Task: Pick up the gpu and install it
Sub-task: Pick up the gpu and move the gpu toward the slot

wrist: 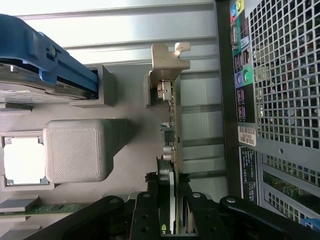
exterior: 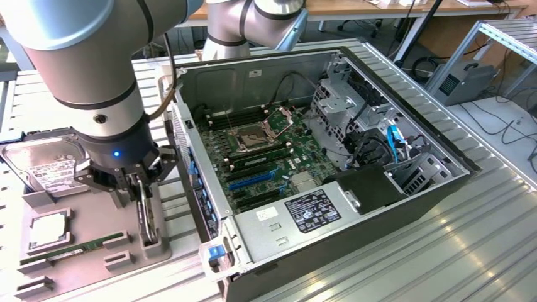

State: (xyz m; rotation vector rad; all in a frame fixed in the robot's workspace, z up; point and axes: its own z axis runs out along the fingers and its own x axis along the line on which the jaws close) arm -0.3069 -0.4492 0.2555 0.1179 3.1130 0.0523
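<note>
The gpu point(exterior: 150, 221) stands on edge in a slot of the grey holder tray point(exterior: 92, 217), just off the exterior view's left of the open computer case point(exterior: 336, 157). In the wrist view the gpu point(wrist: 174, 125) is seen edge-on, its silver end bracket point(wrist: 170, 62) at the far end. My gripper point(exterior: 143, 198) comes down over the card from above. Its black fingers point(wrist: 149, 210) sit against both faces of the card, shut on it. The card's lower edge still rests in the holder. The blue expansion slot point(exterior: 251, 181) on the motherboard lies bare.
On the holder tray lie a silver hard drive point(exterior: 46, 167), a processor chip point(exterior: 49, 228) and a green RAM stick point(exterior: 74, 250). The case's rear panel point(wrist: 280, 100) stands close beside the card. A drive cage point(exterior: 340, 110) and cables fill the case's far side.
</note>
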